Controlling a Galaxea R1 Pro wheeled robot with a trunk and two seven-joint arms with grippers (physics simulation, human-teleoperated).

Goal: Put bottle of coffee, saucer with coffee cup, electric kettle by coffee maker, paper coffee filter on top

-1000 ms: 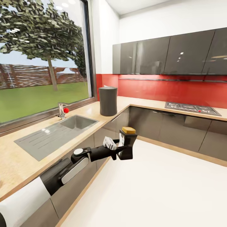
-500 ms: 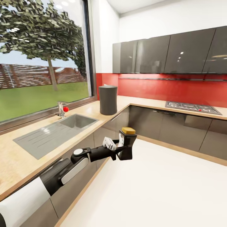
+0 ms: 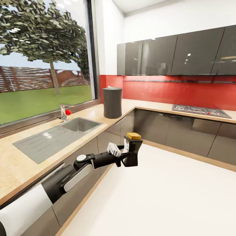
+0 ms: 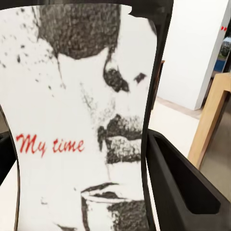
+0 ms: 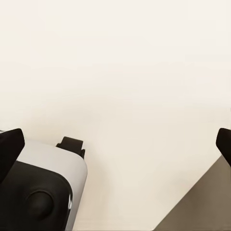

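Observation:
My left gripper (image 3: 128,156) is shut on the bottle of coffee (image 3: 133,148), a dark jar with a yellow lid and white label, held upright over the floor in front of the lower cabinets. Its label (image 4: 82,125), printed "My time", stands close up in the left wrist view, with a dark finger (image 4: 185,190) beside it. The coffee maker (image 3: 112,103), a tall charcoal cylinder seen from its back, stands on the beige countertop (image 3: 95,114) at the corner by the window. The right gripper (image 5: 115,147) is open over pale floor, its black fingertips (image 5: 9,150) far apart.
A steel sink (image 3: 55,139) with a faucet (image 3: 64,113) lies in the countertop left of the coffee maker. A gas hob (image 3: 200,111) sits on the far run under dark wall cabinets (image 3: 170,55). White floor (image 3: 170,196) spreads to the right. A wooden edge (image 4: 211,120) appears behind the bottle.
The whole head view has shifted slightly, with the counter and sink sliding a little left and up: the camera moved. The left arm and bottle keep their place in the picture.

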